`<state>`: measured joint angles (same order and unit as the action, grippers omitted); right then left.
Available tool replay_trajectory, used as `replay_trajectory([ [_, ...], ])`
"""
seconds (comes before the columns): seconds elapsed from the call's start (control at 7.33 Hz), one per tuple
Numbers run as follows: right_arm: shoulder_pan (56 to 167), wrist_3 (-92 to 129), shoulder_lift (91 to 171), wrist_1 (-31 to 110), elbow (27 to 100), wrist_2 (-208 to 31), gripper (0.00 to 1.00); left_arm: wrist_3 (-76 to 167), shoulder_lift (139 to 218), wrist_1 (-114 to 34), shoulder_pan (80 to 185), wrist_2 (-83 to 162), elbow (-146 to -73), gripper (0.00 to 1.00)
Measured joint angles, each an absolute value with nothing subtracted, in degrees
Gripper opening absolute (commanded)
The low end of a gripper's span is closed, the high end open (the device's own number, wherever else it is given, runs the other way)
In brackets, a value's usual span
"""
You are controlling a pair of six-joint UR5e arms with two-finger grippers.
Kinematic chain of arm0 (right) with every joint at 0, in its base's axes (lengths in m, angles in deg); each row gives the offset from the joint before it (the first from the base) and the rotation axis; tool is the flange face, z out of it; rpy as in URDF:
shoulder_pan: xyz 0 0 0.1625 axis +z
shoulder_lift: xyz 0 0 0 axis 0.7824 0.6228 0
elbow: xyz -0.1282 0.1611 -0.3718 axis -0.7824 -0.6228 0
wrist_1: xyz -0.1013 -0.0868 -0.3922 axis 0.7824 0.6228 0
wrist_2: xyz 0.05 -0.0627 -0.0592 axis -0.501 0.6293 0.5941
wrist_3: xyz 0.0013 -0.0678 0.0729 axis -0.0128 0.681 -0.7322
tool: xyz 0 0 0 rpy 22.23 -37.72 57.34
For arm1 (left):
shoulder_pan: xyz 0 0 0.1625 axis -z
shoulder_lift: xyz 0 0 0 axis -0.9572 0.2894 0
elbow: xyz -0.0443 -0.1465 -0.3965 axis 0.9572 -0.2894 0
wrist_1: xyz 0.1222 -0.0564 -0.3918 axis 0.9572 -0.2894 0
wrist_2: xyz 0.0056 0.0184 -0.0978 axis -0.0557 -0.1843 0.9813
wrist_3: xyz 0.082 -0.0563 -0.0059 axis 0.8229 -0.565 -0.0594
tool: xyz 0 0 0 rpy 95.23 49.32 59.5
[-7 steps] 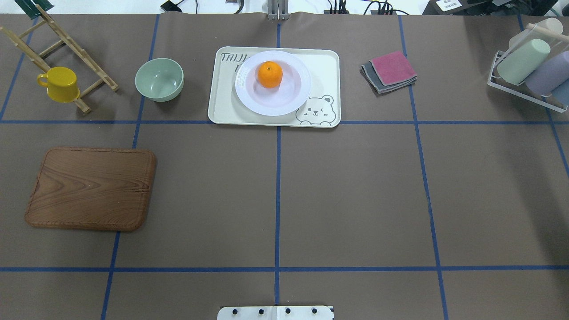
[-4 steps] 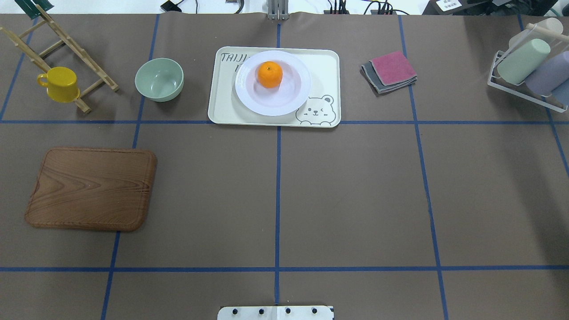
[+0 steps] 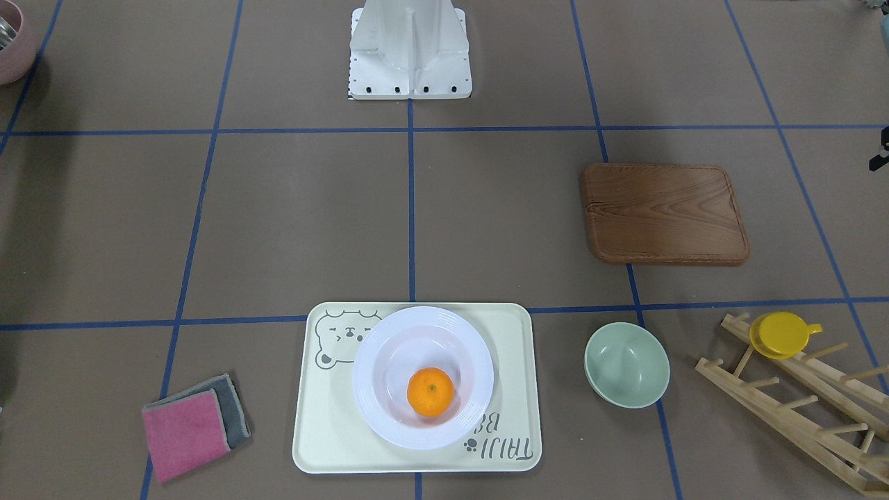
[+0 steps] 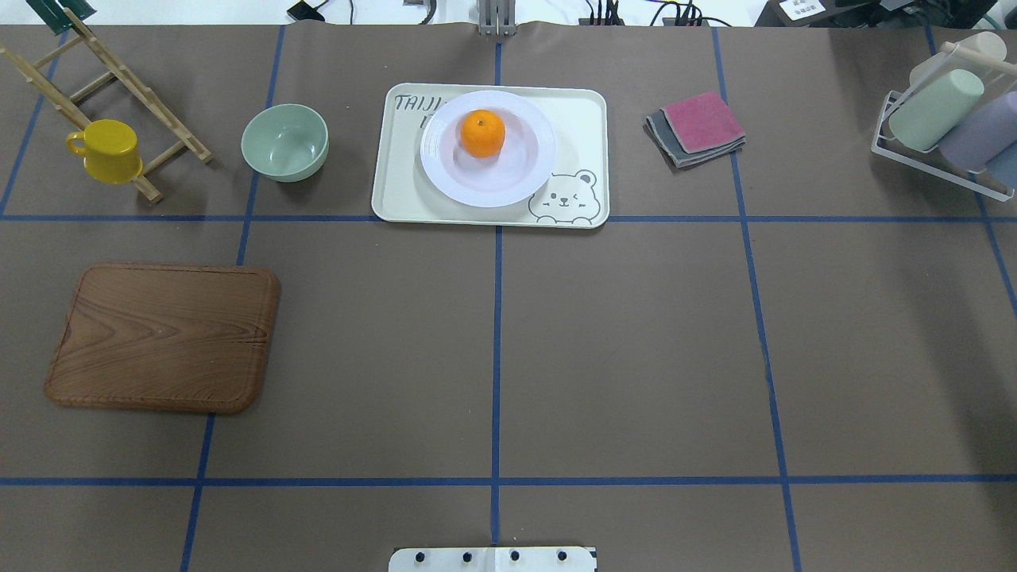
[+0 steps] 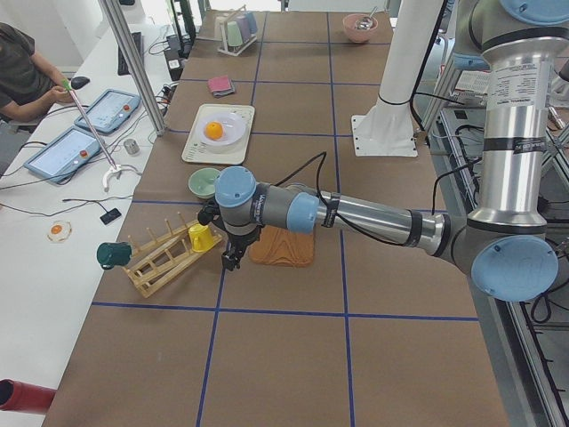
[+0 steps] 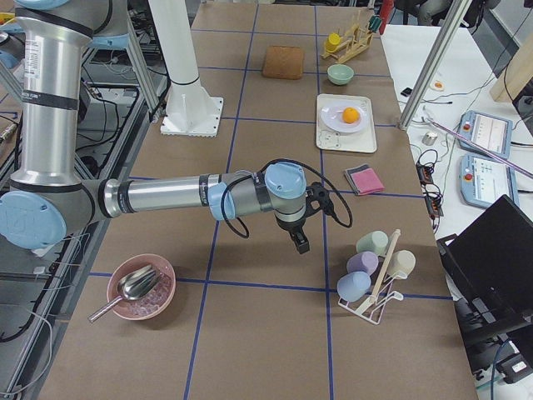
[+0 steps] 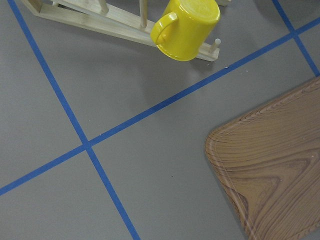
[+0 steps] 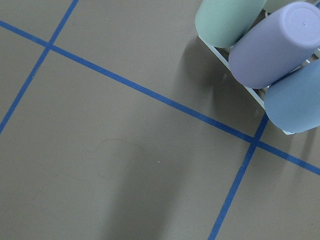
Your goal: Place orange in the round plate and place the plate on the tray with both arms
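Observation:
The orange (image 4: pixel 482 133) lies inside the white round plate (image 4: pixel 508 189), toward its far side. The plate rests on the cream bear tray (image 4: pixel 584 119) at the middle back of the table; the front-facing view shows the same orange (image 3: pixel 430 392), plate (image 3: pixel 362 378) and tray (image 3: pixel 326 430). Both arms are drawn back away from the tray. My left gripper (image 5: pixel 233 258) hangs over the table between the yellow cup and the wooden board. My right gripper (image 6: pixel 300 243) hovers beside the cup rack. Only the side views show them, and both are open.
A pale-green bowl (image 4: pixel 284 143) stands left of the tray, folded cloths (image 4: pixel 695 127) right of it. A wooden board (image 4: pixel 163 338) lies front left, a yellow cup (image 4: pixel 107 151) on a wooden rack back left, a cup rack (image 4: pixel 945 119) back right. A pink bowl (image 6: pixel 140 287) sits near the right arm.

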<state>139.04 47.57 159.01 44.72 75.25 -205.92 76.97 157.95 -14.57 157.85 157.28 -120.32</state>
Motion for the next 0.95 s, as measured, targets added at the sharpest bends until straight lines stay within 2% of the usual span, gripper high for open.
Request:
replay_trajectory([
  [0.95,135.15,48.69,158.97,44.93,75.1,-202.98,1.0,76.89,158.19,-14.7,157.79,157.28,-118.58,1.0],
])
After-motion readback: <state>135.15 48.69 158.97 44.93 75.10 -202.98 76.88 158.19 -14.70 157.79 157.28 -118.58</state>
